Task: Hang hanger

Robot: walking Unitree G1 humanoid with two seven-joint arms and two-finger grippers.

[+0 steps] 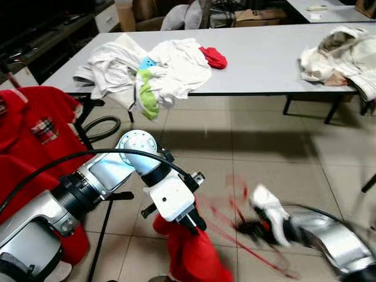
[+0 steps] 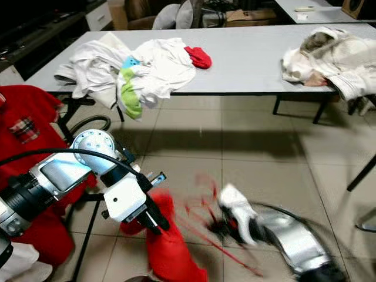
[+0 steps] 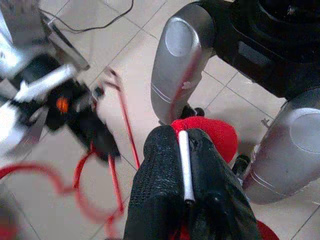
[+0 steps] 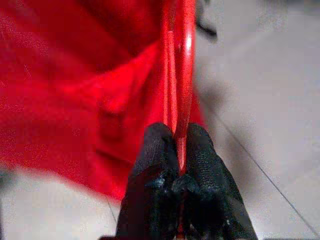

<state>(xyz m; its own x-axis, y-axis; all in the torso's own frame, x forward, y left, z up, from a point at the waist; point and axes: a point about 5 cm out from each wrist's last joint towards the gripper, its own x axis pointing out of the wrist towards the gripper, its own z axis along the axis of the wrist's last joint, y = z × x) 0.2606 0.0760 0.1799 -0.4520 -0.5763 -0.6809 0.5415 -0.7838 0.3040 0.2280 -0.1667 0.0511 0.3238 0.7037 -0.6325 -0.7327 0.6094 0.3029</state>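
Gripping a red cloth, the left claw is hanging over open floor; the blurred right claw is seemingly pinching the hanger, clothes-strewn tabletop lying beyond.

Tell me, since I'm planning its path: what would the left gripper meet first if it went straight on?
The left gripper, shut on red cloth, points down; beyond the cloth it would probably meet the floor first.
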